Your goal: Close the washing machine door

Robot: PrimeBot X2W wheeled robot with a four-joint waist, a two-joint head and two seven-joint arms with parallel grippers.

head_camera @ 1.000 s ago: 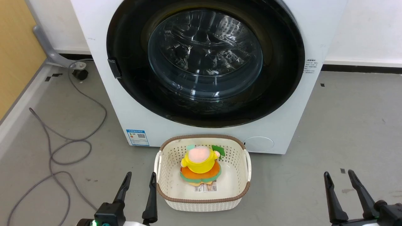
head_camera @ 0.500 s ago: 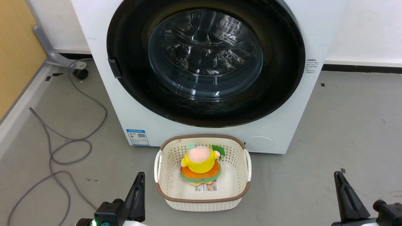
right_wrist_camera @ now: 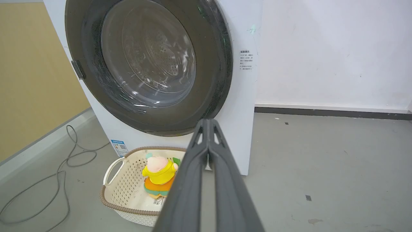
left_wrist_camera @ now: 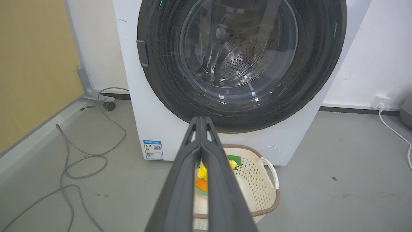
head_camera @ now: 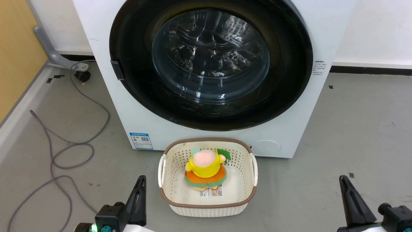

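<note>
Washing machine door [head_camera: 210,61] well beyond left hand [head_camera: 140,179].

A cream perforated basket [head_camera: 206,205] with a brown rim is recorded on the grey floor [head_camera: 354,129]. A yellow-and-orange plush toy [head_camera: 205,167] is contained in it. Grey cable [head_camera: 108,117] is looped apart from it.

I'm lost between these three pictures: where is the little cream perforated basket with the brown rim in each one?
Head view: cream perforated basket with brown rim, bottom centre, in front of the white washing machine.
Left wrist view: bottom centre-right, partly behind the left gripper.
Right wrist view: lower left.
Shared landmark: small blue label on the washer's lower corner, left of the basket in all three.
</note>
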